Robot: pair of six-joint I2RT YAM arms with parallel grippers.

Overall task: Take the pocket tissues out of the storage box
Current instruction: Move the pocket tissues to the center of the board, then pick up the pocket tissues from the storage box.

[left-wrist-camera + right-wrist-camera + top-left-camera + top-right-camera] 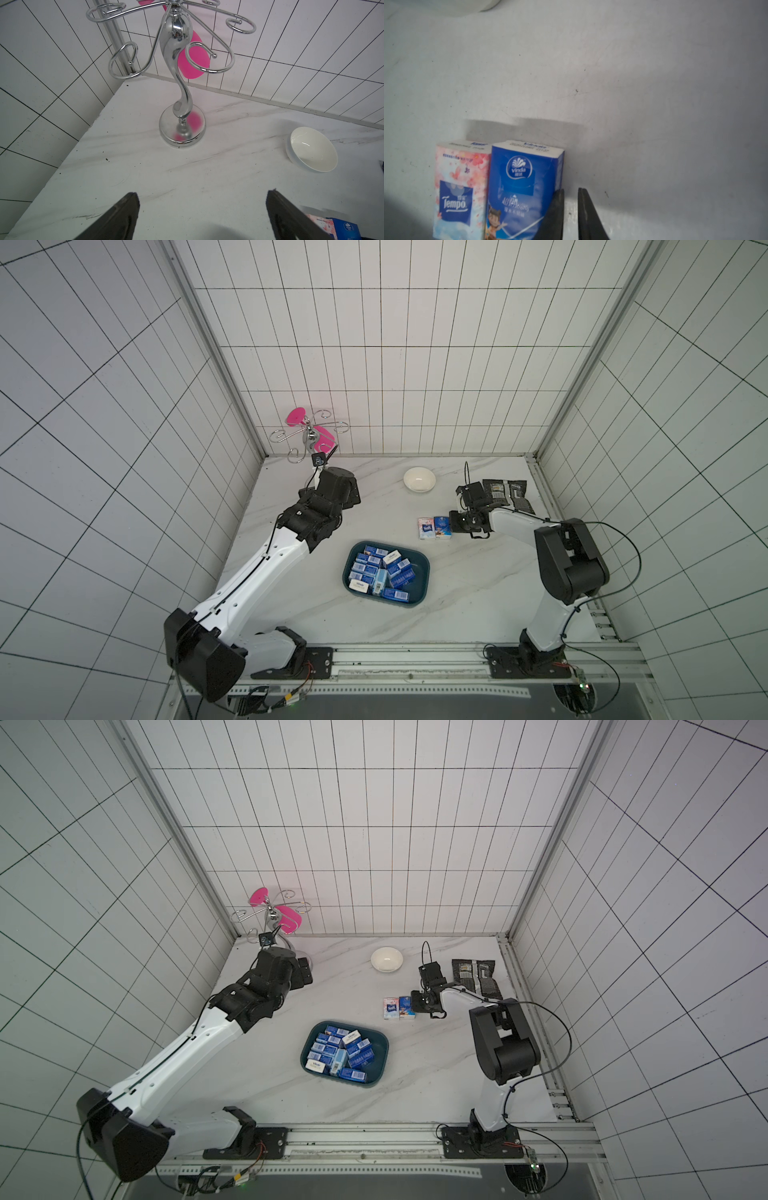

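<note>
Roughly, left to right. Left gripper [202, 193] gapes wide, empty, over bare table near the chrome stand [175, 52]. Storage box [420, 587] sits mid-table, long axis running across. Pocket tissues [380, 572] are heaped inside at mixed angles. Beyond it, side by side, sit a pink pack [425, 528] and a blue pack [441, 527]. Right gripper [570, 190], jaws nearly together and empty, is just beside the blue one; the box lies nearward and leftward. Right arm clearly nearer. Lower packs hidden; count uncertain.
</note>
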